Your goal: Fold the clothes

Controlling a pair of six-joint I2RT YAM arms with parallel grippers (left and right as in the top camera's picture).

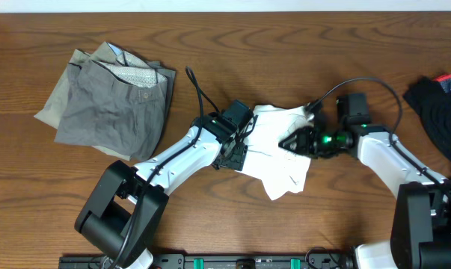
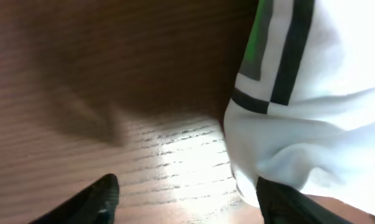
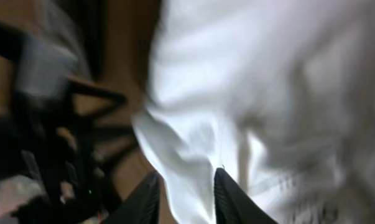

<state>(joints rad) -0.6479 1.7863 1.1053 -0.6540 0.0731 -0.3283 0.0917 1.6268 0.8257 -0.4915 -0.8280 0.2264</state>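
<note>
Our left fingers (image 2: 103, 198) stand wide apart over the brown wooden tabletop (image 1: 210, 45), with only bare wood between them. The right-hand finger of the pair meets the edge of the crumpled printed white cotton T-shirt (image 1: 281, 168).

Well to the left of these fingers we see the grey-khaki trousers (image 1: 113, 104), loosely folded, with the waistband button and patterned lining showing.

The T-shirt lies bunched between our two sets of fingers and partly under both. One corner trails toward the near edge of the tabletop.

Our right fingers (image 3: 231, 200) move above the shirt's right side, a little apart, with a fold of the white cloth in the gap. That view is blurred, and we cannot tell whether they pinch the fold or merely straddle it.

Far to the right of the right fingers, a black garment (image 1: 438, 108) lies in a heap at the tabletop's edge.
</note>
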